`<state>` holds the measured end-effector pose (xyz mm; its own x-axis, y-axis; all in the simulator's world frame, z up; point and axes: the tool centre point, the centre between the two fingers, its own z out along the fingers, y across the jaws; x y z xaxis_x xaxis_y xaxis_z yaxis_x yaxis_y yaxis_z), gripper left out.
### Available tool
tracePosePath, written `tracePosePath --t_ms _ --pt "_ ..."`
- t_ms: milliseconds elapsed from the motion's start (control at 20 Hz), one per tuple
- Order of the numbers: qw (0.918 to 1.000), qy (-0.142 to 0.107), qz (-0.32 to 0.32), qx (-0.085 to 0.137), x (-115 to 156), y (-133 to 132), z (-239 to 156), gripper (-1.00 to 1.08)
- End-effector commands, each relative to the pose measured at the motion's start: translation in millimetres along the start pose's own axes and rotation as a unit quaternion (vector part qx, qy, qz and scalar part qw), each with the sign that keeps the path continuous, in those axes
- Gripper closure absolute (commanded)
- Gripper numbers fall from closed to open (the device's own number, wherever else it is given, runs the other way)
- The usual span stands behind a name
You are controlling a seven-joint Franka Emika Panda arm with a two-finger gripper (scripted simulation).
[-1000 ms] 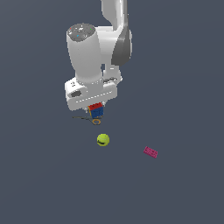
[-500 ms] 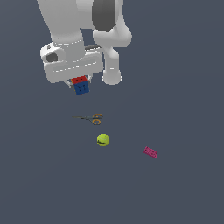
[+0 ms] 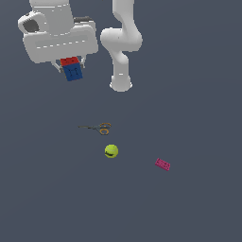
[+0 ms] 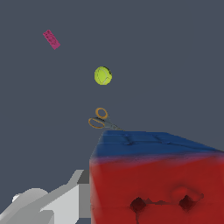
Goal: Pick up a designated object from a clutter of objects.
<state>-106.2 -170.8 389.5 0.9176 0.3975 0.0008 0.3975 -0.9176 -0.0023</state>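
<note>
The designated object, a small puzzle cube (image 3: 72, 69) with red and blue faces, hangs high above the floor at the exterior view's upper left, with my gripper (image 3: 71, 67) shut on it. The wrist view's lower right is filled by the cube (image 4: 153, 175), red face toward the camera and blue face beyond, with one grey finger (image 4: 65, 199) beside it. Below lies the rest of the clutter: thin scissors (image 3: 98, 127) (image 4: 101, 120) with yellowish handles, a yellow-green ball (image 3: 111, 151) (image 4: 103, 75), and a flat pink brick (image 3: 162, 164) (image 4: 51, 39).
The arm's white base column (image 3: 121, 52) stands behind the clutter, to the right of the gripper in the exterior view. The dark grey floor (image 3: 189, 118) spreads around the items.
The gripper has risen with the cube and shifted toward the exterior view's left, lifting it well above the scissors. Scissors, ball and brick have stayed in place.
</note>
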Motion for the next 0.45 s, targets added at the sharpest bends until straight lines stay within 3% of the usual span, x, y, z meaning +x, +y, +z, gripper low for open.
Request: tracePosePath --t_ms 0,400 --pt "1.0000 0.000 0.000 -0.001 -7.5 4.1 -12.1 1.08" --pt "1.0000 0.000 0.000 -0.001 -15.0 10.4 -25.3 1.08"
